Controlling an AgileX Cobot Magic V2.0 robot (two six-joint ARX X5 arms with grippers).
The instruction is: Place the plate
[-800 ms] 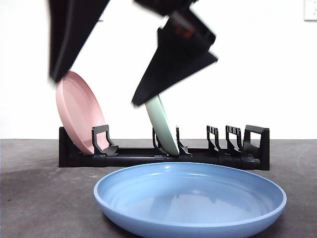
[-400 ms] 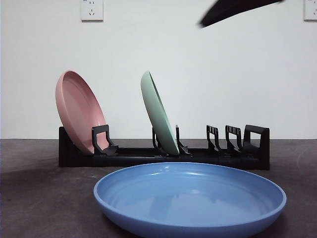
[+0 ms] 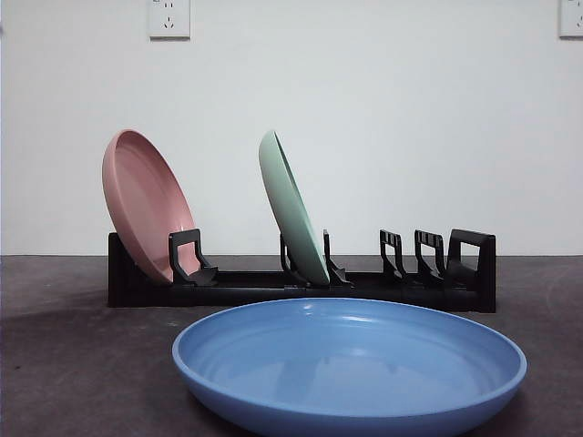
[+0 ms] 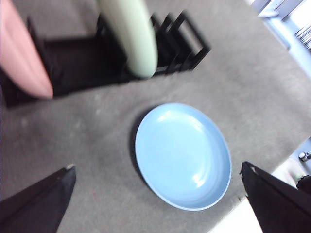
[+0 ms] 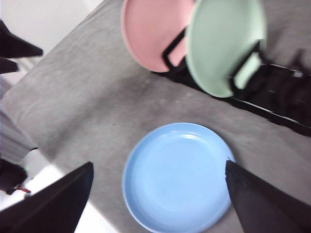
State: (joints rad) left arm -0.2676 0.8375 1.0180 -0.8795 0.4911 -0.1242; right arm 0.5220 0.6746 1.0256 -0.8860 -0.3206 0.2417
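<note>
The right arm has lifted out of the front view since a second ago, leaving the pink plate at left and the green plate at centre standing tilted in the black rack. That suggests two placements are done. The blue plate lies flat on the table, lower centre, in front of the rack, likely next. The left gripper and right gripper both hang high, jaws spread wide, holding nothing.
</note>
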